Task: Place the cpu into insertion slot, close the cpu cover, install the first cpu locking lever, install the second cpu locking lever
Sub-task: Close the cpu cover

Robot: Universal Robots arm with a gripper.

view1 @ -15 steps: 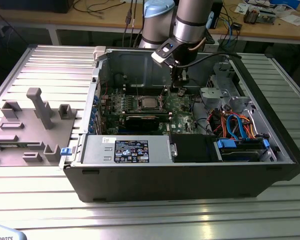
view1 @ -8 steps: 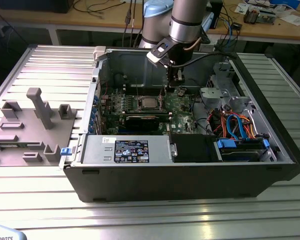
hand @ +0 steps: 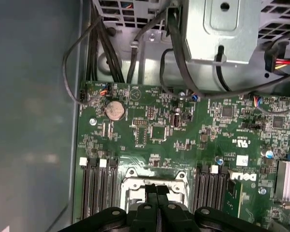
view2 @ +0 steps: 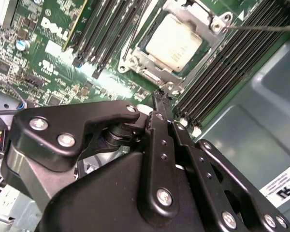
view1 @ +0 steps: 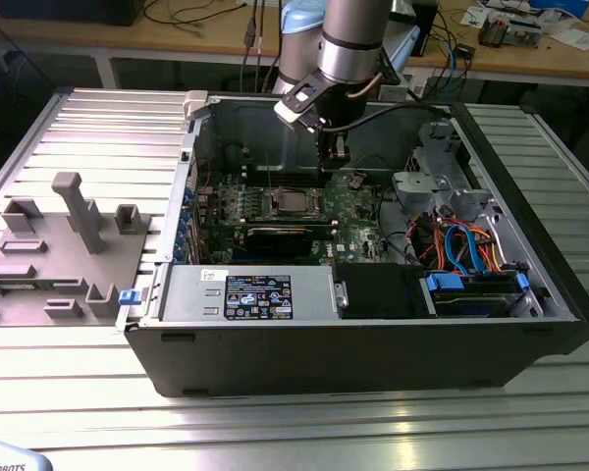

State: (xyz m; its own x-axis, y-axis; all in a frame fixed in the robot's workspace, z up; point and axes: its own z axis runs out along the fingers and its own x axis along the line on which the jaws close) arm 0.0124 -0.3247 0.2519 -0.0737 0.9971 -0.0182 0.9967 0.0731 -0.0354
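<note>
The cpu (view2: 175,40), a flat square chip with a silvery top, lies in the insertion slot on the green board, and it hides the slot's contact field. The cpu cover (view2: 147,65), a silver metal frame, lies flat around the chip. A thin metal lever rod (view2: 261,28) runs out from one corner of the frame. My gripper (view2: 159,95) is shut with nothing between its black fingers, and its tips hover just off the frame's edge. In the first wrist view the gripper (hand: 157,186) is over the cover (hand: 154,177). The exterior view has the gripper (view1: 334,167) above and behind the cpu (view1: 293,203).
Long black memory slots (view2: 217,72) flank the socket on both sides. The open computer case (view1: 324,334) holds a drive cage (view1: 432,177), coloured cables (view1: 461,240) and a power supply (view1: 250,294). A grey fixture (view1: 74,211) stands on the table at the exterior view's left.
</note>
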